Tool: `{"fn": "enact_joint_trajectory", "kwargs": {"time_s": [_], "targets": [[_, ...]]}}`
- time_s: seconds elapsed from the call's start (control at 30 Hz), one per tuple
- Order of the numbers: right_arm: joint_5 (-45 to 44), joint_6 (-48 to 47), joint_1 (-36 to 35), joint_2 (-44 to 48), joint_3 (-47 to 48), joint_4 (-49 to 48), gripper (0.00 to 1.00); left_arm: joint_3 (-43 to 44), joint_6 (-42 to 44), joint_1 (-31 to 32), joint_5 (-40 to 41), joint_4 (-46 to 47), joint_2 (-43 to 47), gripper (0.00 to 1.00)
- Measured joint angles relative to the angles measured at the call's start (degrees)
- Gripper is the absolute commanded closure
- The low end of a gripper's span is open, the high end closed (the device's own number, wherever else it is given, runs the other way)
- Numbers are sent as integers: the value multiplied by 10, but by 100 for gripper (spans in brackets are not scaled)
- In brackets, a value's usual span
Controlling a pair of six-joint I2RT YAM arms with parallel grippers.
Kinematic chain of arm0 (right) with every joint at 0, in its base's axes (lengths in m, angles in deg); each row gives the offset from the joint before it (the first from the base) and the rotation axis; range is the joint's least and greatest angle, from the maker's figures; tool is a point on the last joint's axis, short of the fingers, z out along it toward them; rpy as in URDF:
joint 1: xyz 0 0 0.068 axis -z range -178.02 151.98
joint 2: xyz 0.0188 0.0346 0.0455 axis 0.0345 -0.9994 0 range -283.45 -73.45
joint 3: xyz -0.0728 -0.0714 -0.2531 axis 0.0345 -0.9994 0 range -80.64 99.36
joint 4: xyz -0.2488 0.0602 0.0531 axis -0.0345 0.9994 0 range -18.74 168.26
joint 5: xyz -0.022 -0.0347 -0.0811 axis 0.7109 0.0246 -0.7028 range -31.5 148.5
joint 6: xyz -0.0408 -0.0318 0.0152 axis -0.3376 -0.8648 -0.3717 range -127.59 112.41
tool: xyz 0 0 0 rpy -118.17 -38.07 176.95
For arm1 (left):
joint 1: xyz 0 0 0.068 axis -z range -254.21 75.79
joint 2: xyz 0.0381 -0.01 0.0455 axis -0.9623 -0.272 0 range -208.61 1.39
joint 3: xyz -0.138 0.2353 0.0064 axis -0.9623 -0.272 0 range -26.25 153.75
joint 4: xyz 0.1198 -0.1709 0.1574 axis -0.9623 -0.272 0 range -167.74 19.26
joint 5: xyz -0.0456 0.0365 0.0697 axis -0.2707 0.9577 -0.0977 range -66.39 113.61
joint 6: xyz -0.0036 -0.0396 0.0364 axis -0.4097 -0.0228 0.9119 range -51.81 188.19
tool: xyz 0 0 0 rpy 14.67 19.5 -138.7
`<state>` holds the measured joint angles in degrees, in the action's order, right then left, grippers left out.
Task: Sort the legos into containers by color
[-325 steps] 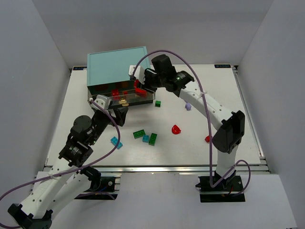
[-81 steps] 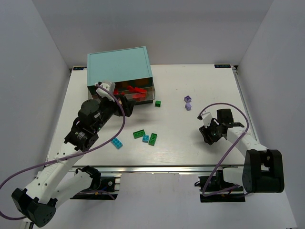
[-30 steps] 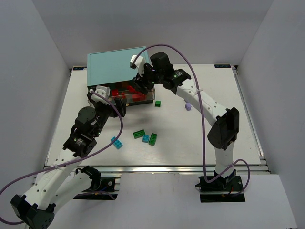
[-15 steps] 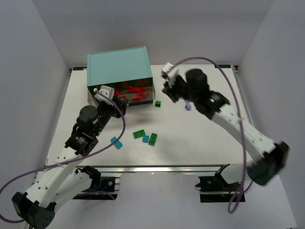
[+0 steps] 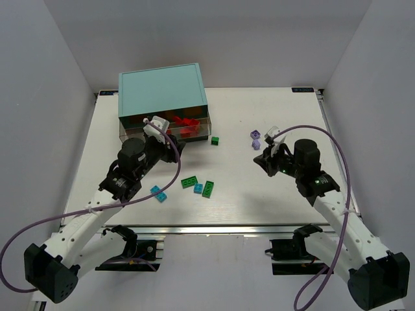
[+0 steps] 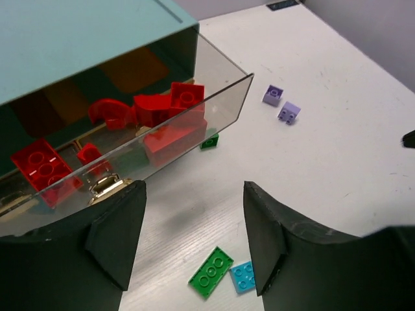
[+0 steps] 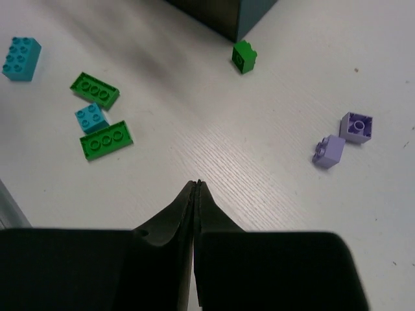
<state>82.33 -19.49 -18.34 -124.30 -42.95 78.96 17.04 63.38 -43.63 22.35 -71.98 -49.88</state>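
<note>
1. Top view: my right gripper (image 5: 264, 160) has swung back from the drawer (image 5: 209, 129) to the right side of the table (image 5: 246, 194), stopping just near of the lavender pair (image 5: 255, 136). No red remains on the table, so I judge that colour finished. My left gripper (image 5: 170, 148) waits at the drawer's near edge.
2. Left wrist: fingers (image 6: 117, 240) apart, holding nothing. The open drawer just beyond them holds the reds (image 6: 162, 113).
3. Right wrist: fingers (image 7: 168, 220) pressed together, empty, above bare table. The lavender pair lies close on the far side. The greens (image 7: 106, 140) and cyans (image 7: 90, 118) lie well left, all unsorted. Lavender looks the handiest next pick.
</note>
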Motion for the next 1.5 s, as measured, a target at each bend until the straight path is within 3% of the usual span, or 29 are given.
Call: {"fn": "enact_joint_trajectory", "kwargs": {"time_s": [0.03, 0.2, 0.3, 0.7, 0.8, 1.5], "targets": [[11, 1, 7, 8, -3, -7, 99, -2, 1, 0, 4, 0, -4, 30], [38, -8, 28, 19, -11, -17, 100, -5, 2, 0, 30, 0, -33, 61], [40, -22, 31, 19, -11, -13, 100, -5, 5, 0, 52, 0, -59, 73], [-22, -112, 30, 44, -11, -1, 100, -5, -9, 0, 123, -1, -90, 84], [-31, -123, 30, 44, -11, 0, 100, -5, -13, 0, 130, 0, -91, 94], [-57, -143, 30, 53, -12, 0, 100, -35, -3, -3, 171, 76, -137, 98]]}}
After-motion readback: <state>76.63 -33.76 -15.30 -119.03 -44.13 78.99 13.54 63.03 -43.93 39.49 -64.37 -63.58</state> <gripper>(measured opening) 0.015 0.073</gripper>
